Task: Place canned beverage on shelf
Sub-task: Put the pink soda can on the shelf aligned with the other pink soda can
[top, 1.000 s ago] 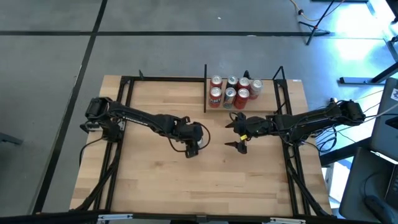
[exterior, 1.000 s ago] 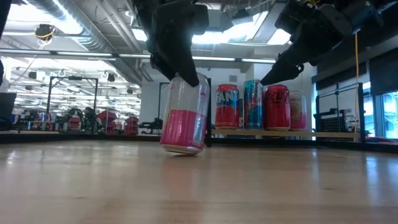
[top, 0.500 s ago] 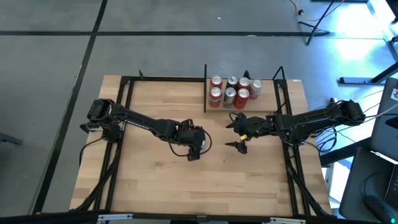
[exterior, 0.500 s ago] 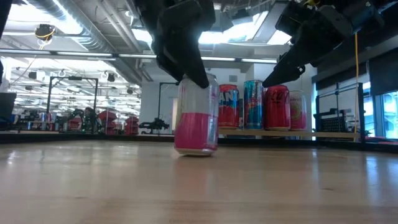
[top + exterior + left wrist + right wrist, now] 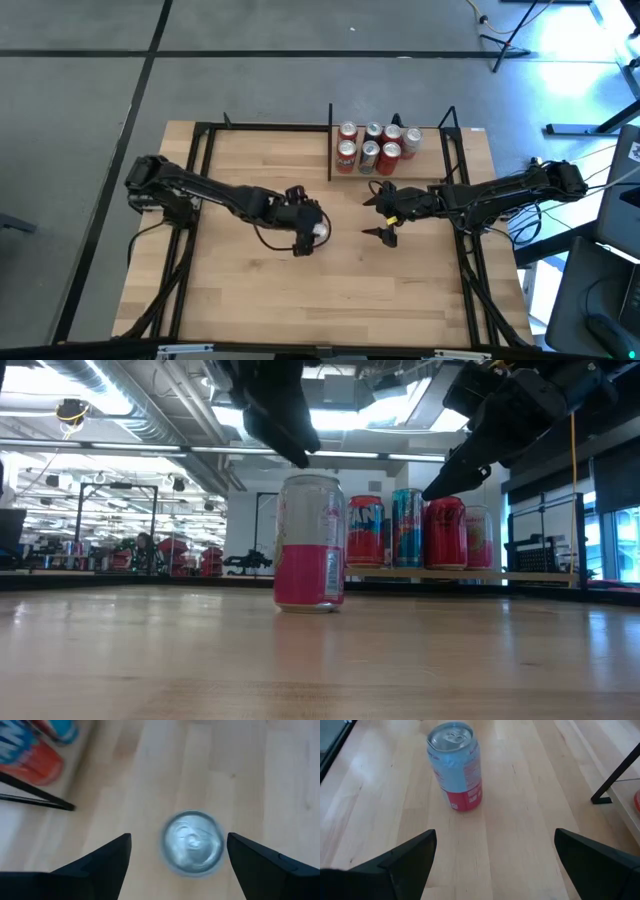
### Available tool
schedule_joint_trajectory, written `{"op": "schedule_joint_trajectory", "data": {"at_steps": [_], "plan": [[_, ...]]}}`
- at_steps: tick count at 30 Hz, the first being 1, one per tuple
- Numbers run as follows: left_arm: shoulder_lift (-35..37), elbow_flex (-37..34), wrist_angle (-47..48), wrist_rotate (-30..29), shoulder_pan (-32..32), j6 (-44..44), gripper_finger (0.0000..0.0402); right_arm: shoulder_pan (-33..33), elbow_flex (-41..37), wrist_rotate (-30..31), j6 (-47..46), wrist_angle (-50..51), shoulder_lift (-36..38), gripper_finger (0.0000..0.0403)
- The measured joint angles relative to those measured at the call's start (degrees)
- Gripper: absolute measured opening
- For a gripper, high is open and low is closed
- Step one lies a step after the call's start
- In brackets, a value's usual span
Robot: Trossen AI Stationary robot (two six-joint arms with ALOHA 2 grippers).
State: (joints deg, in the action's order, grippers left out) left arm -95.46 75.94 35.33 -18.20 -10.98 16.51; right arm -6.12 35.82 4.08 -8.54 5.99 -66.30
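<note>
Tabletop [image 5: 240,270] can [image 5: 310,542] stands free beneath wide-open left pincer [image 5: 176,857]

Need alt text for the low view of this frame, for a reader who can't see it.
A pink and silver can stands upright and alone on the wooden tabletop, with the left gripper open just above it and not touching. Behind it, several cans stand in a row on the shelf, with the right gripper hanging open above them.
</note>
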Motion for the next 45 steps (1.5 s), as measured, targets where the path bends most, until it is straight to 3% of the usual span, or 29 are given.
{"op": "schedule_joint_trajectory", "data": {"at_steps": [5, 15, 20, 27, 34, 45], "plan": [[1.6, -0.9, 2.2, -6.8, 0.6, -0.8, 0.0306, -2.6, 0.0, 0.3, 0.3, -5.1, -2.0, 0.0388], [1.8, -14.8, -0.8, -15.8, 3.2, 6.8, 0.0305, -11.3, 0.0, -0.7, 5.2, -27.4, -18.6, 0.0388], [1.8, -22.4, -15.4, -15.0, 2.9, 4.5, 0.0305, -11.2, 0.0, -2.4, 5.9, -35.7, -23.5, 0.0388], [1.8, -30.1, -35.2, -12.0, 3.9, -0.4, 0.0305, -11.2, 0.0, -2.6, 5.9, -39.8, -25.7, 0.0388], [1.8, -32.5, -43.3, -8.8, 2.7, -3.6, 0.0305, -11.1, 0.0, -1.0, 6.0, -40.4, -25.7, 0.0388], [1.8, -32.5, -44.2, -7.6, 2.7, -3.7, 0.0305, -11.1, 0.7, -2.1, 6.4, -43.5, -29.3, 0.0388]]}}
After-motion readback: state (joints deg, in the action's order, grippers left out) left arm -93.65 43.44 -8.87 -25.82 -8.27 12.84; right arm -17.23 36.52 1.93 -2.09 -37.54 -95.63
